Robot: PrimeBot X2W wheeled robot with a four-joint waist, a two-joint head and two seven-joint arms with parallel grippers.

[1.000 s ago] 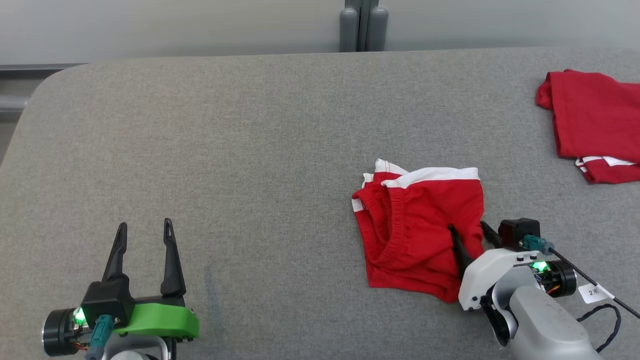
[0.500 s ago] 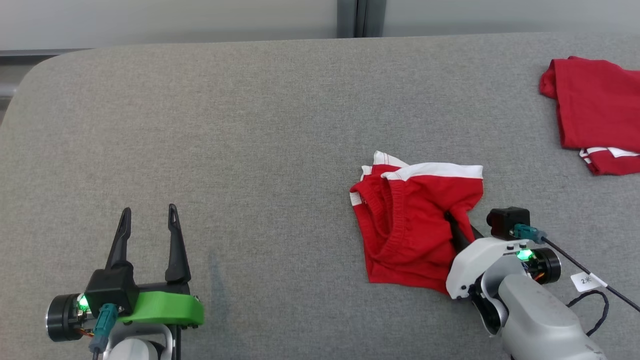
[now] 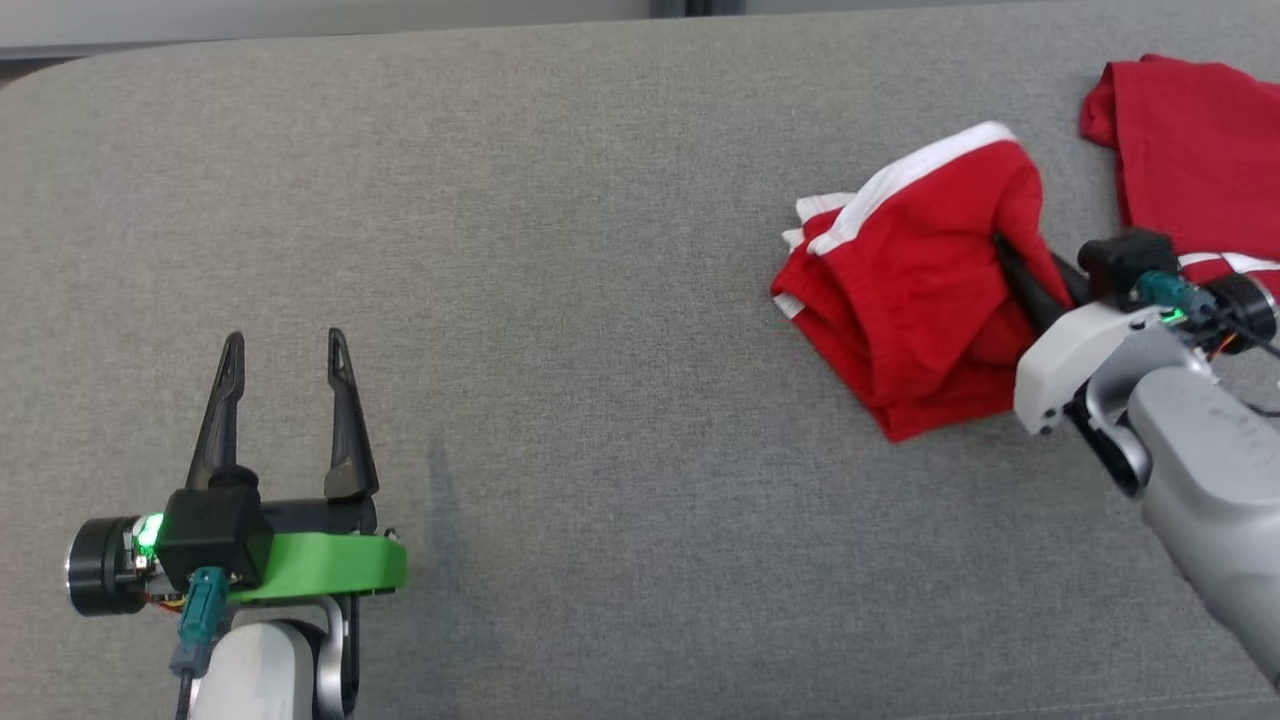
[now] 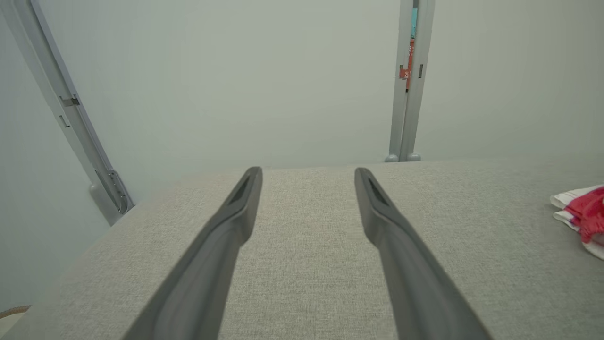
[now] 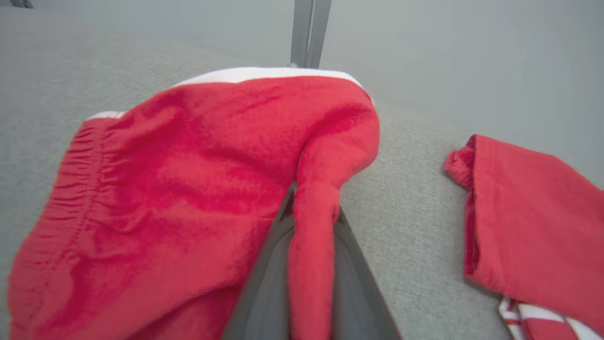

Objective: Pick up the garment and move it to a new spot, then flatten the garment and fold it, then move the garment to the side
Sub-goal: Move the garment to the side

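Right gripper (image 3: 1008,255) pinches the red shorts (image 3: 900,300) (white-trimmed) beside a second red garment (image 3: 1190,150); left gripper (image 3: 285,340) gapes wide, empty.

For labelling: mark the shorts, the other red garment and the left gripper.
shorts (image 3: 900,300), head view, middle of the red cloth.
other red garment (image 3: 1190,150), head view, its flat red middle.
left gripper (image 3: 285,340), head view, midway between its fingertips.

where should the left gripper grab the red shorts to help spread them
Probably the white-trimmed corner poking out at the red shorts' left edge, approached from the robot's left by the open left gripper: it lies exposed, opposite the fold pinched by the right gripper.
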